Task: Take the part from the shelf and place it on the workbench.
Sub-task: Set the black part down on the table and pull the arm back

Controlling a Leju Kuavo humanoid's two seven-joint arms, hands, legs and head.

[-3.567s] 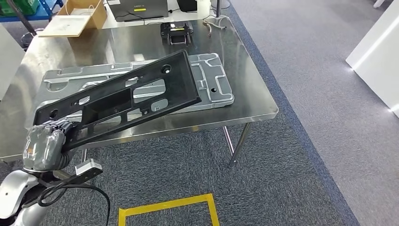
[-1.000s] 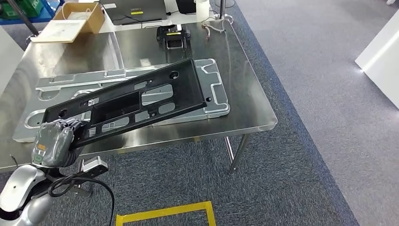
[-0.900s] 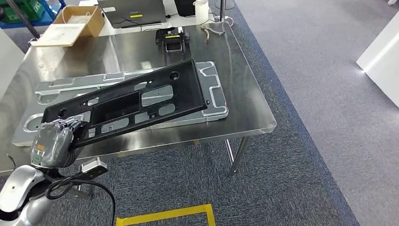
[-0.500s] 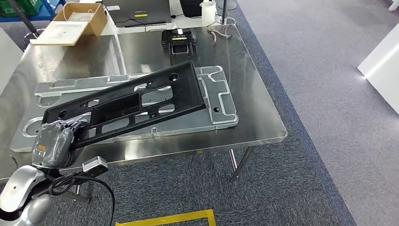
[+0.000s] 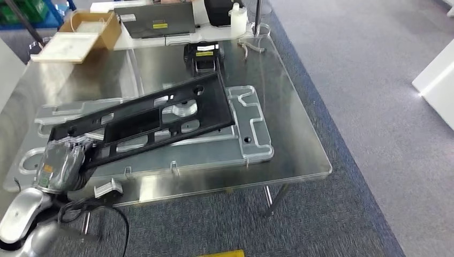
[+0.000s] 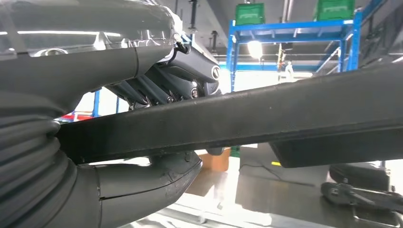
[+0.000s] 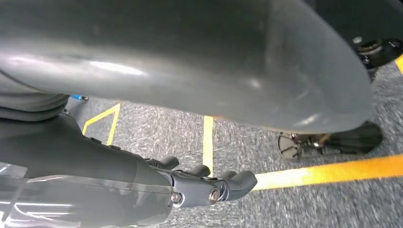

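Part (image 5: 144, 120) in L hand (image 5: 60, 163) (thumb under: wrist)

Looks like a factory workshop: steel workbench (image 5: 300, 144) on grey carpet floor (image 5: 375, 107) with yellow tape lines (image 7: 207, 142), blue storage racks (image 6: 290, 28) holding green bins (image 6: 249, 13), cardboard box (image 5: 93, 27) behind.

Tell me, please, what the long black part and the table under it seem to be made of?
The black part looks like moulded plastic: matte, no glints, with formed cut-outs. The table looks like stainless steel: a shiny, mirror-like top. The left hand holds the part at one end.
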